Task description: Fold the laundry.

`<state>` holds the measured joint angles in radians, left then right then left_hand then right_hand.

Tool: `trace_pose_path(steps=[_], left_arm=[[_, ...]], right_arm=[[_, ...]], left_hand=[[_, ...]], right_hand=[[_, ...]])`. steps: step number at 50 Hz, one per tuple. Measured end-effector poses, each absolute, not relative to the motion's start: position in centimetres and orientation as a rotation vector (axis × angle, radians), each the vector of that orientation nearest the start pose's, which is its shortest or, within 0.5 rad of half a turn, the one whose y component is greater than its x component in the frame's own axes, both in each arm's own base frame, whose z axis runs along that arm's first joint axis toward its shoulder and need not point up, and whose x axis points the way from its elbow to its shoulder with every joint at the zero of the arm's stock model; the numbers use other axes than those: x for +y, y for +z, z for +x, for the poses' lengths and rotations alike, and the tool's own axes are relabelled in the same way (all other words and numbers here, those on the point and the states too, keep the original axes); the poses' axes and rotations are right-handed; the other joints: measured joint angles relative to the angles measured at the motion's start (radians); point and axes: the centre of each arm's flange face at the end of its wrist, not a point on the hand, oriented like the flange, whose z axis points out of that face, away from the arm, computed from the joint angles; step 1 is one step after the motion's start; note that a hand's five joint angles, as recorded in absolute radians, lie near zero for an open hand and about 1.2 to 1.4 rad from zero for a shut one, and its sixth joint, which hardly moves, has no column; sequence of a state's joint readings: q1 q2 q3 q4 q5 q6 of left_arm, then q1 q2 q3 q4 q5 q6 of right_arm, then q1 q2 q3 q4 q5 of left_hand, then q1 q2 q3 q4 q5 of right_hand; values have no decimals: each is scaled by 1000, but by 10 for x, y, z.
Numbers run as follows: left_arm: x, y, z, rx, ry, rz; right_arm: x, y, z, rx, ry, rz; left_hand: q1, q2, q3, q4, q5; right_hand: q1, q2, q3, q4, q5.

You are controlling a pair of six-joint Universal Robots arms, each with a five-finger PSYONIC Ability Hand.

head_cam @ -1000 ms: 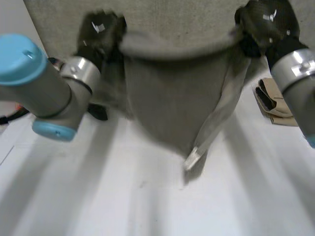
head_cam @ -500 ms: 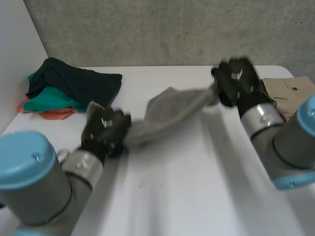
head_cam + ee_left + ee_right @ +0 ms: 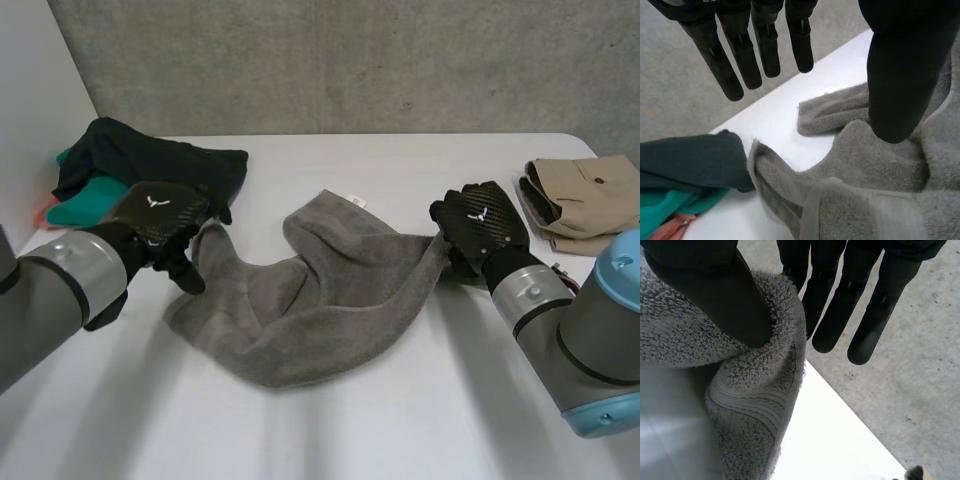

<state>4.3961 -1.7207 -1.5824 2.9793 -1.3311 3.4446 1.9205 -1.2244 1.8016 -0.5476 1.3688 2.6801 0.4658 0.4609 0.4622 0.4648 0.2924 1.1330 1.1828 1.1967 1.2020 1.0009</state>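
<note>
Fingers (image 3: 722,65) of the left hand (image 3: 155,212) stand straight and spread, holding nothing; its thumb hovers over the left end of the grey towel (image 3: 320,300). At the towel's right end the right hand (image 3: 482,225) pinches the hem between thumb (image 3: 715,295) and straight fingers, so that corner rides up off the white table (image 3: 400,430). The towel lies bunched in a curve between the two hands, with a dark pile of clothes (image 3: 150,165) just beyond its left end and a folded beige garment (image 3: 590,195) well beyond its right. By my reading, the step is getting the towel flat before any fold. The left hand should take the corner on the same hem as the right's, not a bunch of the middle. Then both should draw apart until that hem runs straight — kept low, with the left end clear of the pile.
</note>
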Motion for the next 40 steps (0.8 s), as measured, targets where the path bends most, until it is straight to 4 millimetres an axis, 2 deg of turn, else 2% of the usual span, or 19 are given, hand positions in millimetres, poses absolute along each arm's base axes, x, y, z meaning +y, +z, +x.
trace_pose_path(steps=[6,11,17,19,20,23,24,25,28,29,31,32,33,34,35,36,37,38,40], left_arm=[[-258,215,-242,2543,-1781,1170],[-257,185,-249,2538,-1657,1275],[-258,164,-257,2494,-1616,1326],[-259,157,-259,2460,-1612,1332],[-260,155,-260,2444,-1611,1333],[-263,152,-261,2404,-1617,1328],[-264,153,-261,2379,-1627,1320],[-265,155,-261,2362,-1638,1312],[-267,171,-260,2298,-1707,1262],[-267,171,-260,2298,-1707,1262],[-266,199,-260,2241,-1818,1193],[-264,220,-259,2204,-1903,1144],[-263,228,-259,2191,-1933,1126],[-260,248,-257,2155,-2013,1080],[-259,257,-256,2138,-2051,1059],[-255,281,-254,2094,-2141,1008],[-252,296,-252,2062,-2197,975],[-247,317,-249,2022,-2267,935],[-243,337,-245,1982,-2329,899]], right_arm=[[-276,173,257,1954,-2127,-1062],[-277,171,254,1968,-2124,-1062],[-277,169,253,1980,-2119,-1069],[-276,168,252,1986,-2116,-1074],[-276,168,252,1989,-2115,-1076],[-277,168,251,1996,-2114,-1082],[-277,169,250,2000,-2116,-1088],[-278,169,250,2003,-2118,-1092],[-280,178,247,2011,-2136,-1120],[-280,178,247,2011,-2136,-1120],[-282,193,245,2011,-2165,-1155],[-283,208,244,2003,-2193,-1176],[-283,212,243,2000,-2201,-1181],[-284,229,242,1988,-2233,-1196],[-284,234,241,1984,-2242,-1200],[-284,258,239,1960,-2290,-1205],[-284,268,238,1950,-2310,-1205],[-283,294,235,1921,-2362,-1198],[-281,317,232,1889,-2411,-1186]], left_hand=[[22,29,28,30,30],[22,29,28,30,31],[44,52,52,48,48],[185,178,177,168,166],[360,335,330,331,322],[512,498,475,479,463],[653,627,618,626,605],[679,672,663,671,644],[681,725,725,732,664],[681,725,725,732,664],[681,725,725,733,664],[681,725,725,734,664],[681,725,725,734,664],[681,725,725,734,664],[681,725,725,734,664],[681,728,726,734,664],[682,730,728,734,670],[682,731,728,734,682],[682,731,728,734,689]], right_hand=[[0,0,0,0,0],[0,0,0,0,0],[0,0,0,0,0],[0,0,0,0,0],[0,0,0,0,0],[0,0,0,0,0],[0,0,0,0,0],[0,0,0,0,0],[0,0,0,0,0],[0,0,0,0,0],[0,0,0,0,0],[0,0,0,0,0],[0,0,0,0,0],[0,0,0,0,0],[0,0,0,0,0],[0,0,0,0,0],[0,0,0,0,0],[0,0,0,0,0],[0,0,0,0,0]])
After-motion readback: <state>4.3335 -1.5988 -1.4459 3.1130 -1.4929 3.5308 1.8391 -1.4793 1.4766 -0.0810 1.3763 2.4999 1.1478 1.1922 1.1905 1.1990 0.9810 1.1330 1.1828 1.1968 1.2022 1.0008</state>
